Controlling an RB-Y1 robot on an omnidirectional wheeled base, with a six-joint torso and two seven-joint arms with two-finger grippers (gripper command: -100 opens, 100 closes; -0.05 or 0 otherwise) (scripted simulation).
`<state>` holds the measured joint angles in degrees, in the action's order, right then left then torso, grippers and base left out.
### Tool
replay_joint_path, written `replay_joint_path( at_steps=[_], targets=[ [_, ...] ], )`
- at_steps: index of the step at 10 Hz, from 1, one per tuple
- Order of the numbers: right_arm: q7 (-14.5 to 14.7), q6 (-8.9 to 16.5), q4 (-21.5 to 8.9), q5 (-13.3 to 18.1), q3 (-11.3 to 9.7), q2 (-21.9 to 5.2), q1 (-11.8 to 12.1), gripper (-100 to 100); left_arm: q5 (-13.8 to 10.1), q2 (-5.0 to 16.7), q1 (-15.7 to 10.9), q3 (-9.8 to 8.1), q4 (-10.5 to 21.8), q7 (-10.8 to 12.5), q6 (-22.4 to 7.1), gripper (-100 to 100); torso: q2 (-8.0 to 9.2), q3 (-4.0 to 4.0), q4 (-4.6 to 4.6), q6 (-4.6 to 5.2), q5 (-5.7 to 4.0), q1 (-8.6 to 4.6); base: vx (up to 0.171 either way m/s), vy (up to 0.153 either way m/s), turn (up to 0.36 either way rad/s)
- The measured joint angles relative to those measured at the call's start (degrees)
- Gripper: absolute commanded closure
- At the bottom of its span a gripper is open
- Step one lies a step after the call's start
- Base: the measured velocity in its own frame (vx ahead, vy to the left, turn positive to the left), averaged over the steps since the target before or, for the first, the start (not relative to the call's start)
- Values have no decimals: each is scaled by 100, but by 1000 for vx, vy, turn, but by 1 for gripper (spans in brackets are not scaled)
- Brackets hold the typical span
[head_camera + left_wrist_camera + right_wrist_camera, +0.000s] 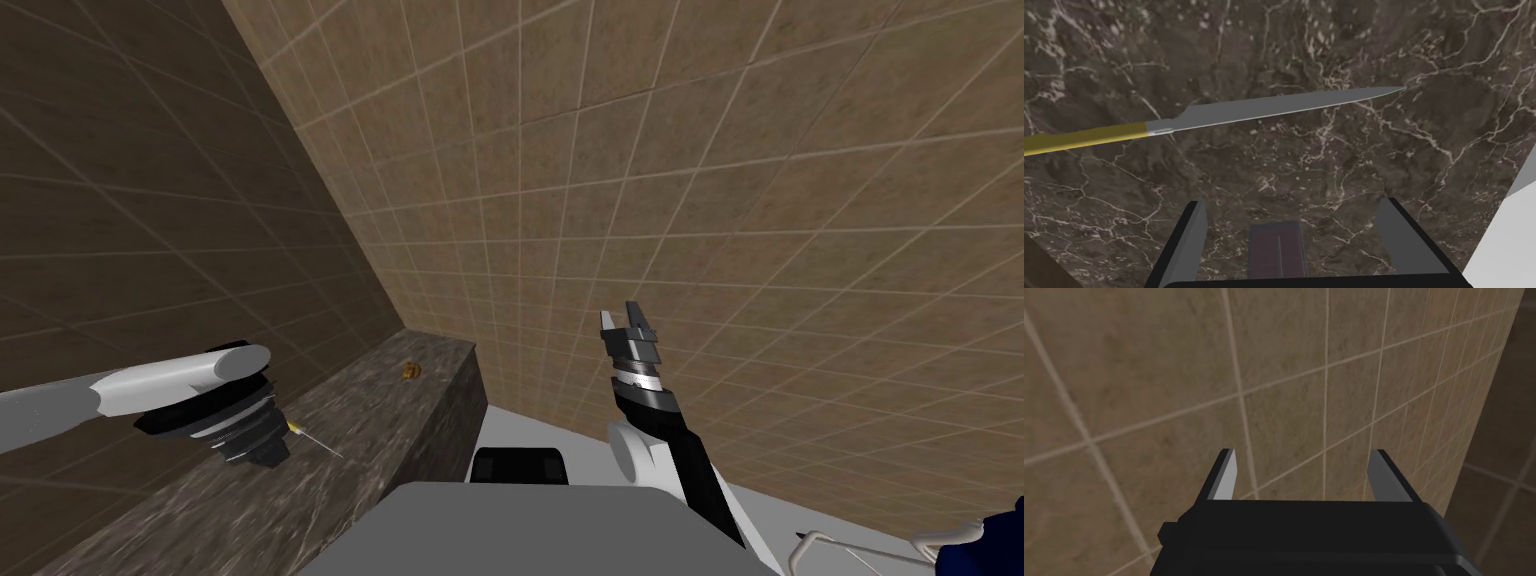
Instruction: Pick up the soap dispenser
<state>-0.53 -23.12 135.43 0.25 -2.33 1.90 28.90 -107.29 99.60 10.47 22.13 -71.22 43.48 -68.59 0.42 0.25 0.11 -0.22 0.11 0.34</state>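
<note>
The left pincer is being held wide open, pointed down over the dark marbled bench. The right pincer, also open, is being held up toward the tiled wall. A yellow-handled knife is being shown close by the left wrist view. In the same view, the soap dispenser is being seen as a dark pinkish box between the open fingers.

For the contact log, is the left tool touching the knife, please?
Apart. The left wrist view shows bare marble counter between the left tool and the knife.
</note>
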Motion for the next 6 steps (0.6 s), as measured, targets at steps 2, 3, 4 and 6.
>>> replay_joint_path(
  at_steps=[2,3,4,6],
  targets=[
    [0,0,0,0,0,0,1,0,-123,171,137,40,20,38,-59,-100,-13,-6,-2,2,-5,-19,-69,33,20],
    [0,0,0,0,0,0,0,0,-229,294,275,89,46,46,-40,-100,-5,-3,-1,0,-4,-14,-160,64,88],
    [0,0,0,0,0,0,0,0,-177,329,255,169,134,103,-160,-100,16,10,4,-2,-1,-6,-188,66,114],
    [0,0,-1,0,0,0,0,0,-228,405,417,277,162,138,-179,0,6,6,4,2,-3,-16,-49,17,11]
  ],
)
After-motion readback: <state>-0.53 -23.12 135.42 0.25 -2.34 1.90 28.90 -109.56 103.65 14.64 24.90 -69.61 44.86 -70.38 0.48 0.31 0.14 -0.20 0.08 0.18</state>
